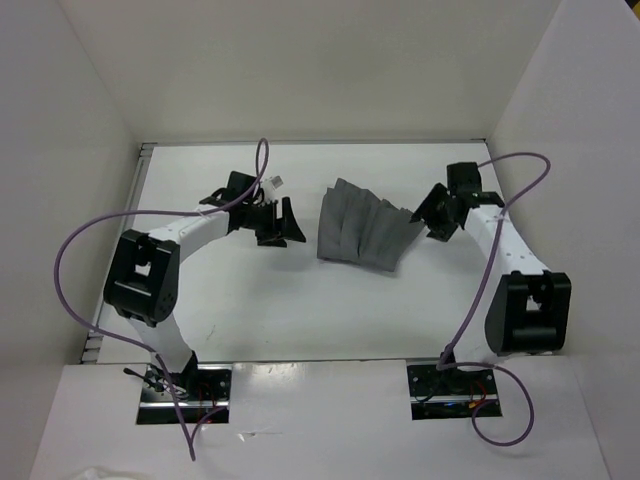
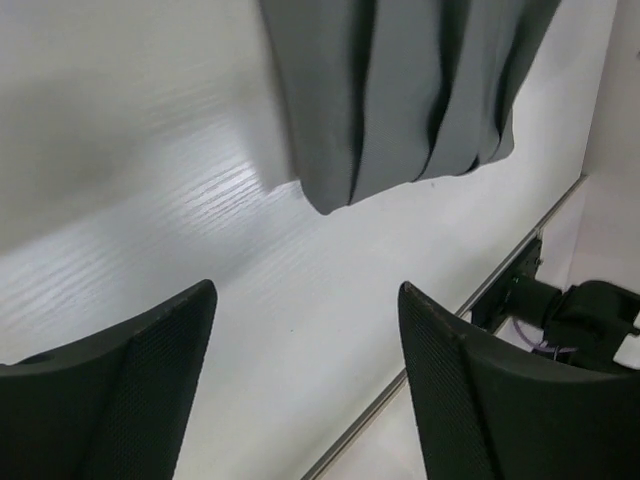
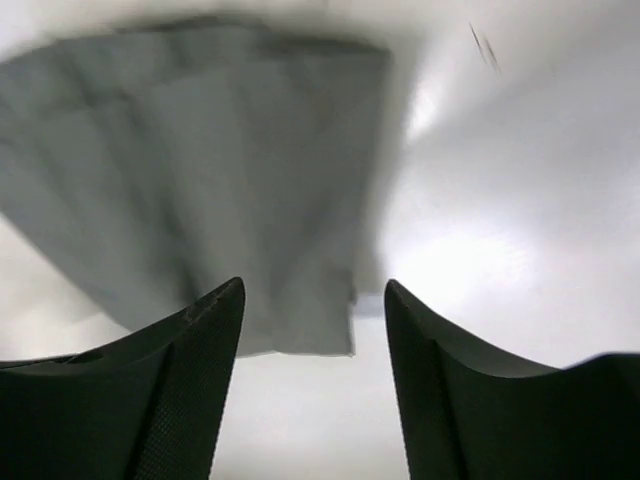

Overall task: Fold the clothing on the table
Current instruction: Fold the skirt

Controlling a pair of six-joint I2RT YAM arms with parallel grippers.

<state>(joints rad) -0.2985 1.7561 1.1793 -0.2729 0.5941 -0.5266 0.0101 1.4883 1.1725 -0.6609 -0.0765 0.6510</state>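
On the left, the left arm reaches out over the white table (image 1: pixel 250 300), a purple cable (image 1: pixel 60 260) looping wide beside it. The left gripper (image 1: pixel 283 221) sits just left of the grey skirt (image 1: pixel 365 235), near it but not touching. In the left wrist view its jaws are spread wide (bare tabletop (image 2: pixel 150 250) shows between the two black fingers (image 2: pixel 120 390)) and they hold nothing. There the skirt (image 2: pixel 400 90) lies ahead of the gripper (image 2: pixel 305 380), with its pleats running away from the camera and its rounded corner nearest.

The skirt lies flat near the middle of the table, between the two grippers. It is fanned out, wider at the far edge and narrower towards the arms' bases, with the pleats showing as long ridges.

On the right, the right gripper (image 1: pixel 432 216) is close against the skirt's right edge; the top view does not show whether it touches. The right wrist view is blurred, but its jaws stand apart with nothing pinched between the fingers (image 3: pixel 150 390). The skirt (image 3: pixel 200 180) is spread on the table (image 3: pixel 500 200) beyond the gripper (image 3: pixel 315 370), one corner lying in line with the gap. A second purple cable (image 1: pixel 520 160) arcs over the right arm.
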